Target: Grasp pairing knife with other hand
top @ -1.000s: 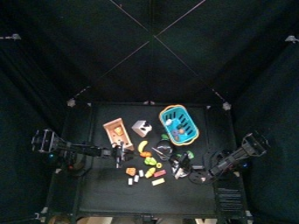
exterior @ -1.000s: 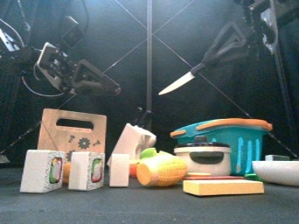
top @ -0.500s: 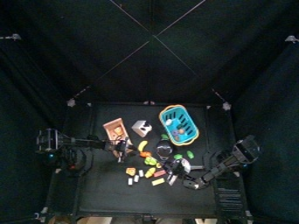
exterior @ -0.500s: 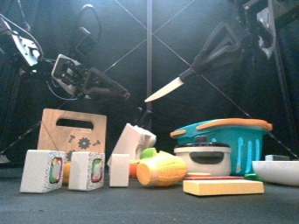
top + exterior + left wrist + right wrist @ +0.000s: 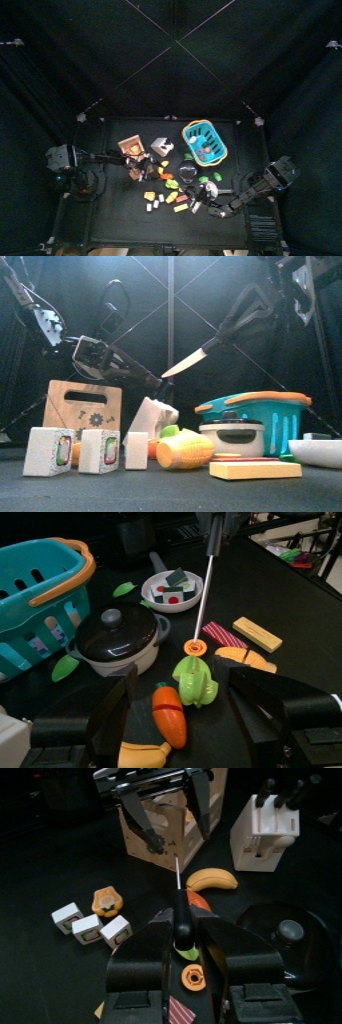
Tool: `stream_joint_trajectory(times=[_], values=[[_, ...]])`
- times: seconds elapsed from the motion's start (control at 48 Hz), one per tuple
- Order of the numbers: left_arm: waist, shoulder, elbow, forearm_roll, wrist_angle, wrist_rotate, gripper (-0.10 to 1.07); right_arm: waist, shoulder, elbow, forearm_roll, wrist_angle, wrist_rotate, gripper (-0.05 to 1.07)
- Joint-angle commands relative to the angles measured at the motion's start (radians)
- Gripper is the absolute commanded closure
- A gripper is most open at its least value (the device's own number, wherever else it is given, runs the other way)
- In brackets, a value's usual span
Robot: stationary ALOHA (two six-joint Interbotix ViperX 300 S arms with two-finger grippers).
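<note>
The paring knife [image 5: 189, 360], with a silver blade and a black handle, hangs in the air above the toys with its tip pointing down toward the left. My right gripper [image 5: 243, 318] is shut on its handle; the right wrist view shows the blade [image 5: 177, 881] sticking out ahead of that gripper [image 5: 181, 943]. My left gripper [image 5: 134, 361] is open, just left of the blade tip and apart from it. In the left wrist view the knife [image 5: 207, 572] stands edge-on between and beyond the open left gripper [image 5: 201, 702].
Below the knife stand a wooden box [image 5: 83, 406], a white knife block [image 5: 154, 416], a teal basket [image 5: 261, 411], a small pot [image 5: 235, 437], a white bowl [image 5: 318, 451], milk cartons [image 5: 51, 451] and toy foods [image 5: 187, 448].
My left gripper has come right and down toward the knife tip. The right gripper has brought the knife left and lower, so the two now nearly meet.
</note>
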Motion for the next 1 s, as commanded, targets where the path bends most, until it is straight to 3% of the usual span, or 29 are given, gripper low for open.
stream_joint_trajectory(times=[0.0,0.25,0.458,0.729,0.979], values=[[-0.023,0.005,-0.021,0.009,-0.008,0.002,0.03,-0.009,-0.005,-0.026,-0.003,0.000,0.003,0.47],[-0.057,0.009,-0.029,0.106,-0.011,0.002,0.11,-0.023,0.002,-0.034,-0.003,-0.003,0.005,0.47],[-0.054,0.017,-0.052,0.109,-0.012,0.003,0.17,-0.034,0.018,-0.046,-0.006,-0.029,0.003,0.47],[-0.054,0.075,-0.104,0.155,-0.041,0.000,0.18,-0.043,0.031,-0.058,-0.006,-0.037,0.003,0.47],[-0.049,0.095,-0.098,0.152,-0.043,0.000,0.26,-0.041,0.031,-0.060,-0.003,-0.037,0.003,0.47]])
